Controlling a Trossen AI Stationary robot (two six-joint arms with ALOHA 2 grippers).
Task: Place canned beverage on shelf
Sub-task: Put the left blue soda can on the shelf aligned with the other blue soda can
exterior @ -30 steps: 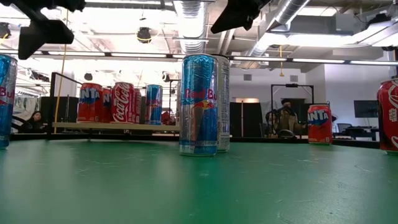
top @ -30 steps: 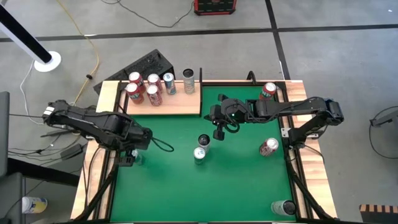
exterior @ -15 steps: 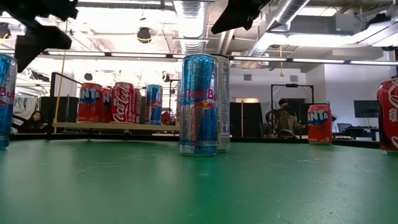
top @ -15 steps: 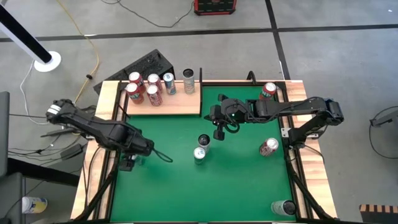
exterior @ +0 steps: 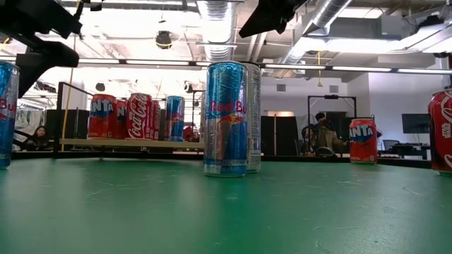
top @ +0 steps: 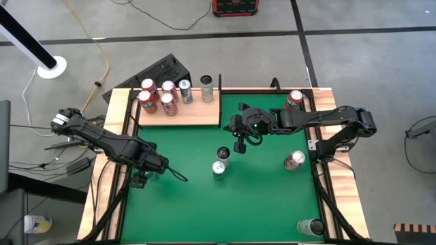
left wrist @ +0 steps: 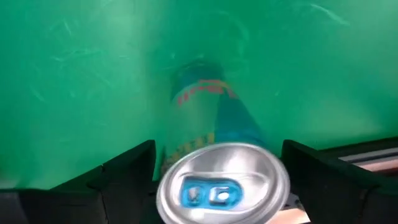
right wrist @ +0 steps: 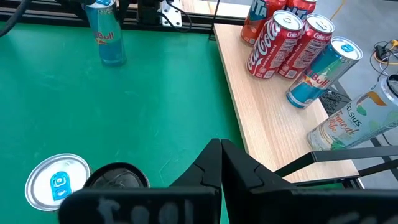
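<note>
Hovering left claw (left wrist: 217, 174) released astride blue can (left wrist: 221, 180), right claw (right wrist: 219, 163) clenched empty beside shelf (right wrist: 273, 130)

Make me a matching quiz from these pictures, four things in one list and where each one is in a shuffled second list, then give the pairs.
Things:
1. left gripper
2. right gripper
3. white Celsius can
4. red can

Places or states:
A. on the shelf, at its end nearest the table's middle
B. jaws shut, above the green felt beside the shelf
C. on the felt near the right edge of the table
D. jaws open either side of a blue can

Pairs: 1-D, 2-B, 3-A, 4-C
</note>
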